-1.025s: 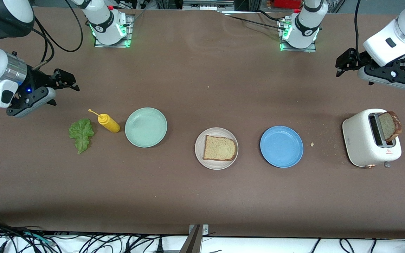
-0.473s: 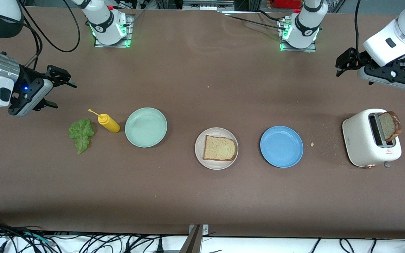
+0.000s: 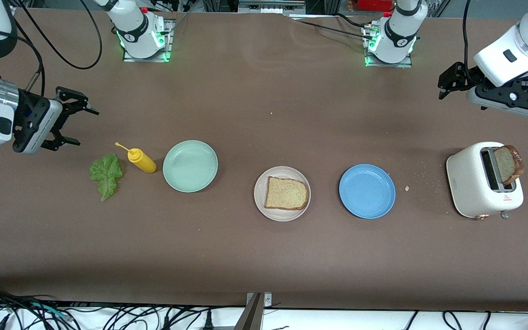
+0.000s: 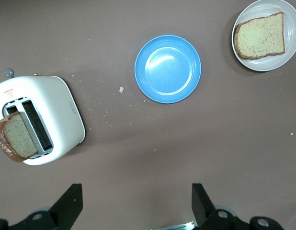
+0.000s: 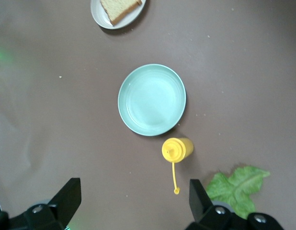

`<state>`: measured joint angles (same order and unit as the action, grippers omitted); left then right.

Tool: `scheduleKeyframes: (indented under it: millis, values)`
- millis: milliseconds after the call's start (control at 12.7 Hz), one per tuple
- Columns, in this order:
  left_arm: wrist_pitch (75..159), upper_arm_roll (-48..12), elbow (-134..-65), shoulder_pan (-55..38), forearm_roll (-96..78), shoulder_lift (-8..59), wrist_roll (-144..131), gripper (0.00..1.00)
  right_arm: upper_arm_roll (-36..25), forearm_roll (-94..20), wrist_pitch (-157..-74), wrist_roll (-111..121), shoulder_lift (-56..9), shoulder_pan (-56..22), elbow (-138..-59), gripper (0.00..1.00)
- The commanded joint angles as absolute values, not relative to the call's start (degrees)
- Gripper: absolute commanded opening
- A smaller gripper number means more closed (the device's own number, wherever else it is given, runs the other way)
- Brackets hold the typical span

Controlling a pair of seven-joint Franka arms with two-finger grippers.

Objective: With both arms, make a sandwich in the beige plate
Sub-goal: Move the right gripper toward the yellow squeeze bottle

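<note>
I'd drop my right gripper [image 3: 72, 123], fingers spread and empty, straight onto the lettuce leaf [image 3: 106, 176] and pinch its ruffled edge. 1 brown bread slice [image 3: 286, 193] lies flat on the beige plate [image 3: 260, 198] mid-table; another leans from the toaster [image 3: 470, 183]. My left gripper [image 3: 447, 83] waits spread, over bare table by the toaster.
</note>
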<state>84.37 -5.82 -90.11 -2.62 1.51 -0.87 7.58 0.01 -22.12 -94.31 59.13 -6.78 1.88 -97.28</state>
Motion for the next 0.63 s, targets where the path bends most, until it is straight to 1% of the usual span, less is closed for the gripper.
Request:
scheduleKeyframes:
  millis: [0, 237, 552]
  values:
    - [83.94, -5.63, -90.97, -2.55, 2.81, -2.02, 8.09, 1.0, 0.18, -26.1, -92.99, 64.59, -7.38, 4.65, -97.47, 1.0]
    - [83.94, -5.71, -90.97, -2.46, 2.81, -2.02, 8.09, 1.0, 0.18, -27.58, -92.81, 71.51, -8.69, 6.31, -97.73, 1.0]
    - [83.94, -5.71, -90.97, -2.46, 2.81, -2.02, 8.0, 1.0, 0.18, -33.38, -91.41, 84.95, -13.26, 9.57, -98.17, 1.0]
